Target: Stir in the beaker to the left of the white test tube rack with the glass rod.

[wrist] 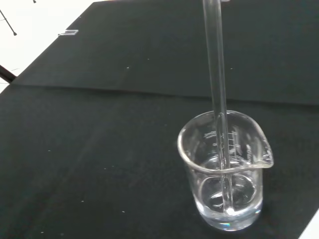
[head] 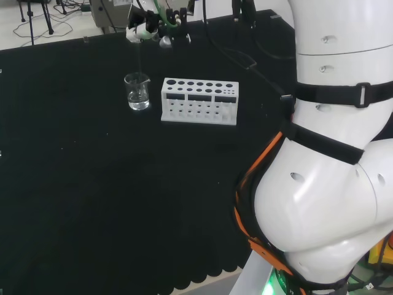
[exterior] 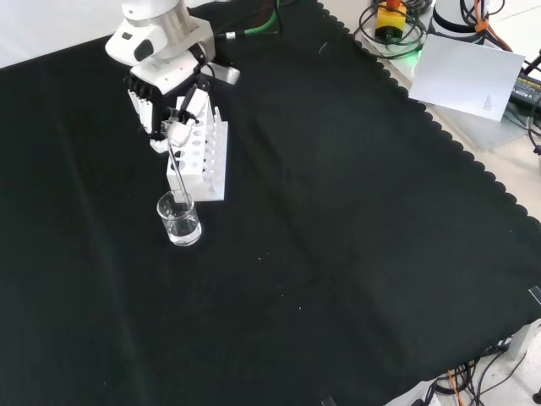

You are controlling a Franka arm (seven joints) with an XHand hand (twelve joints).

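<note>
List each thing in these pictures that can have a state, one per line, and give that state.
Clear glass beaker: upright on the cloth, some clear liquid at the bottom.
Thin glass rod: near upright, lower end in the liquid.
White test tube rack: upright, holes empty.
Black and white hand: shut on the rod's top.

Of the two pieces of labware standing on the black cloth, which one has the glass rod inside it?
The clear beaker, left of the white test tube rack in the head view. The glass rod held by the hand reaches into its liquid; the rack's holes are empty.
</note>
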